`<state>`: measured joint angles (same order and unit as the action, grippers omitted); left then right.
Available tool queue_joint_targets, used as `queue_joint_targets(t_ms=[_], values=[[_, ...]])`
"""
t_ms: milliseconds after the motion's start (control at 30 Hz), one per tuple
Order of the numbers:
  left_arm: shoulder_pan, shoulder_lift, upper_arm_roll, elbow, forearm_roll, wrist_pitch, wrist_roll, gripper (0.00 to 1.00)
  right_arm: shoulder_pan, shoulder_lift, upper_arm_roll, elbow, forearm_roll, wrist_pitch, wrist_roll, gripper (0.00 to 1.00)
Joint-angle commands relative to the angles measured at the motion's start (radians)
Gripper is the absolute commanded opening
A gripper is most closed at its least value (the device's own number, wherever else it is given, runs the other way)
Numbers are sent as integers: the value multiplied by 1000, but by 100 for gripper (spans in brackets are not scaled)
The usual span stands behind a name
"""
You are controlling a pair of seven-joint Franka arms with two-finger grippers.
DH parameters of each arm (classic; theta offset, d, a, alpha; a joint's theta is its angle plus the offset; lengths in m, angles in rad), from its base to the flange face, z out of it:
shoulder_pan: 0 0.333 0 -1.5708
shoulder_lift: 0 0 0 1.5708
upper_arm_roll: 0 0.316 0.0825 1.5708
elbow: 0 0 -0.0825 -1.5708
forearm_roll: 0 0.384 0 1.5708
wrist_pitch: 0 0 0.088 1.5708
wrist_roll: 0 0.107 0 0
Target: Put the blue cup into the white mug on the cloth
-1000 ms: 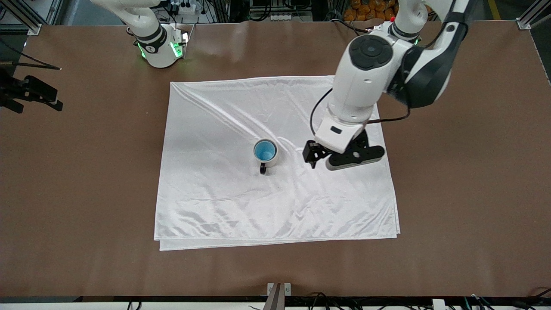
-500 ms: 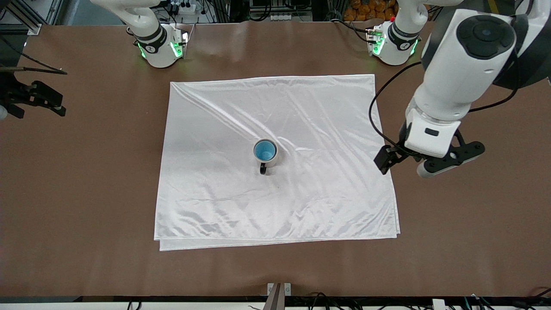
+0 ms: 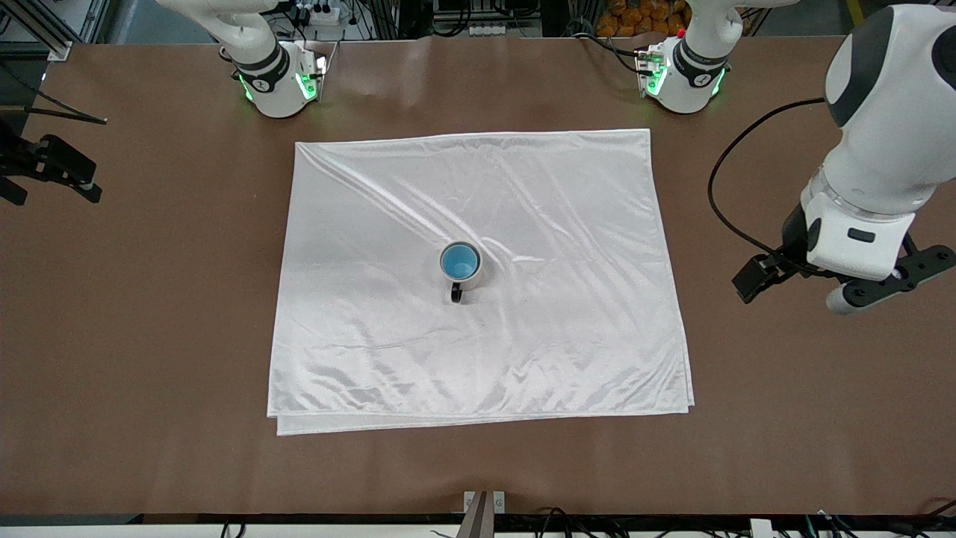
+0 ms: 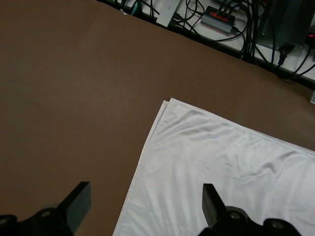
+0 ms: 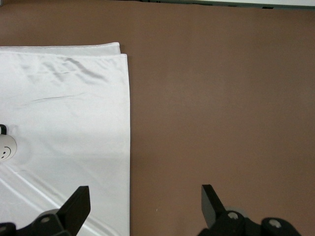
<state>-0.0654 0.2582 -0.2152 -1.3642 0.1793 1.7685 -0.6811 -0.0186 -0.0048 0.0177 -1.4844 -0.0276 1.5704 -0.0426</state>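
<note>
The cloth point(image 3: 478, 276) looks satin-like — shiny white, creased in diagonal wrinkles; the table point(image 3: 149, 299) around it is a smooth brown sheet with a faint sheen. The white mug point(image 3: 468, 278) looks glazed and glossy, the blue cup point(image 3: 458, 261) inside it smooth plastic; the left gripper point(image 4: 142, 209) well off the cloth's edge has matt black fingers point(image 4: 210, 201).

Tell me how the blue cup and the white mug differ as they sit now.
The blue cup is light blue; the white mug is off-white. The cup sits nested inside the mug, which stands directly on the cloth. The mug has a dark loop handle; the cup shows none. Both are upright, open side up.
</note>
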Motion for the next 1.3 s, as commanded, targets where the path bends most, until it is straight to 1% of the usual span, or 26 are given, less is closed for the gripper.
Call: queue_joint_targets(t_ms=[0,67,200,300,700,800,900,1167,1267], values=[[58,-30,-18,-29,2,-12,83,100,-7,-14,1,-22,-11,26,20,100],[70,-30,-16,-29,-17,-12,118,100,-7,-12,-1,-22,-9,26,20,100],[101,-30,-16,-29,-47,-12,126,100,-11,-9,-1,-22,-9,26,18,100],[107,-30,-16,-29,-50,-14,129,100,-6,6,-1,-22,-9,33,18,100],[125,-65,-18,-29,-55,-73,133,100,-1,0,-4,-17,-11,23,18,100],[145,-68,-16,-29,-93,-75,153,100,17,0,-30,-17,-11,26,18,100],[168,-76,-15,-33,-133,-75,192,100,26,0,-36,-16,-11,28,18,100],[167,-105,-6,-62,-139,-84,218,100,26,-1,-35,-17,-2,33,32,100],[165,-120,13,-73,-144,-89,230,100,28,-1,-35,-19,17,28,73,100]])
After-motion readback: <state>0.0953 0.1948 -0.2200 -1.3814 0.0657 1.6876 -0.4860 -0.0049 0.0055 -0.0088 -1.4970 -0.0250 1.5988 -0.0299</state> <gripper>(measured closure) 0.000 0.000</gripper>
